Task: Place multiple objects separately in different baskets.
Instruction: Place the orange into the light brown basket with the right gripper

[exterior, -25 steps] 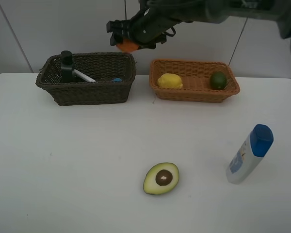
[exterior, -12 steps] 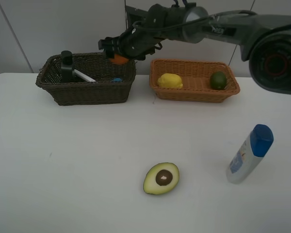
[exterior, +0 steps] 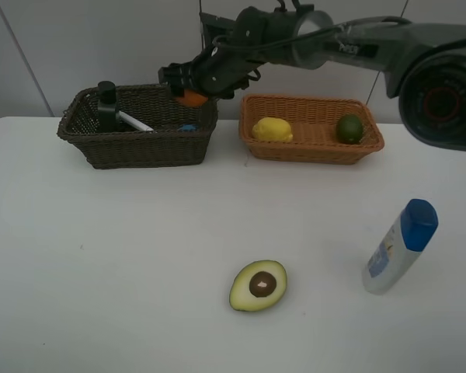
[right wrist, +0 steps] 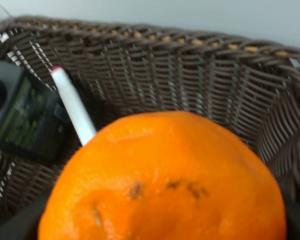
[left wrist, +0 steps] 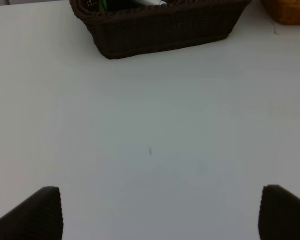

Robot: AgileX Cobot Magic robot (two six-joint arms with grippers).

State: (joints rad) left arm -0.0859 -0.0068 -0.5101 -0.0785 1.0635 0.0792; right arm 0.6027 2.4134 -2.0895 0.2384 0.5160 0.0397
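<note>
Two items sit nearest me on the desk (exterior: 124, 256). The halved avocado (exterior: 258, 285) is at 6 o'clock, cut face up. The white blue-capped bottle (exterior: 400, 246) stands upright at 4 o'clock, well apart from it.

Left jaws: spread wide over bare desk, nothing between them, with the dark brown basket (left wrist: 165, 30) ahead.

Farther back I see that basket at 11 o'clock and the light orange-brown basket (exterior: 311, 148) at 1 o'clock, side by side and apart.

Light basket: lemon (exterior: 272, 129) toward its 9 o'clock end, lime (exterior: 349, 128) toward 3 o'clock.

Dark basket: dark green pump bottle (exterior: 106, 105) upright at its 9 o'clock end, white pink-tipped pen (exterior: 133, 121) slanting beside it.

Right jaws: pinching the orange (exterior: 191, 97), which hangs over the dark basket's 3 o'clock end near rim height.
</note>
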